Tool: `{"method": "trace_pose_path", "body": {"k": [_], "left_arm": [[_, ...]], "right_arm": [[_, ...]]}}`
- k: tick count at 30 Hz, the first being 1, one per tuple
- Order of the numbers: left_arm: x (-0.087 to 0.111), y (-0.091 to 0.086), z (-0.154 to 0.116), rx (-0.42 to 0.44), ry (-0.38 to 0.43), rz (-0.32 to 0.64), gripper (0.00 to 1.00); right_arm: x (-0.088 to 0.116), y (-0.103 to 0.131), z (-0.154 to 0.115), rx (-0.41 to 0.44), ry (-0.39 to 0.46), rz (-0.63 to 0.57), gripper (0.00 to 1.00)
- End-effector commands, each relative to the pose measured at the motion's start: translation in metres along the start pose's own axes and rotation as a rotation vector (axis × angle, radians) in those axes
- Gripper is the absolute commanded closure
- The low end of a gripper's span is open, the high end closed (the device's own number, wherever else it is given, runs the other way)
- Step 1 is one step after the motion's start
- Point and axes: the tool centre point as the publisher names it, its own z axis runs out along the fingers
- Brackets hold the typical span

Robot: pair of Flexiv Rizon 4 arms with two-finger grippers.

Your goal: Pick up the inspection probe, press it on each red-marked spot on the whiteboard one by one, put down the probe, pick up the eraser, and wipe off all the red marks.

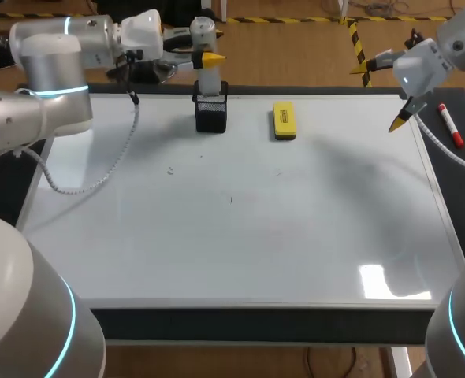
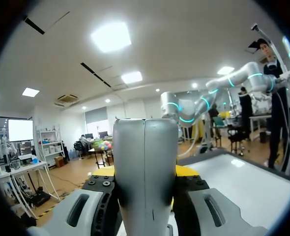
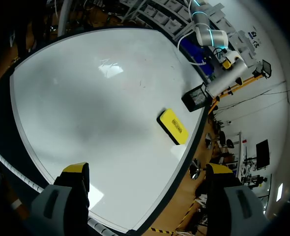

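Observation:
The grey inspection probe (image 1: 208, 79) stands upright at the whiteboard's (image 1: 240, 236) far edge, its lower end at the top of a black holder (image 1: 210, 115). My left gripper (image 1: 207, 57) is shut on the probe's upper part; in the left wrist view the probe (image 2: 145, 147) fills the gap between the fingers of that gripper (image 2: 145, 173). The yellow eraser (image 1: 284, 120) lies flat on the board to the right of the holder. My right gripper (image 1: 380, 96) hangs open and empty over the board's far right corner. In its own view the eraser shows ahead of the open fingers.
A red marker pen (image 1: 451, 126) lies on the dark table right of the board. Only a few faint small marks (image 1: 231, 199) show on the white surface; I see no distinct red ones. The holder (image 3: 194, 97) and probe (image 3: 224, 81) show beyond the eraser.

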Motion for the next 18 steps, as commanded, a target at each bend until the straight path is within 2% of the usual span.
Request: {"method": "trace_pose_path", "body": {"k": [1,18], "left_arm": [[-0.005,0.005,0.001,0.002,0.024,-0.008,1.00],[0.001,0.029,0.001,-0.001,0.036,-0.061,1.00]], "right_arm": [[0.000,0.000,-0.001,0.001,0.004,-0.002,0.00],[0.000,0.000,-0.001,0.001,0.004,-0.002,0.00]]}}
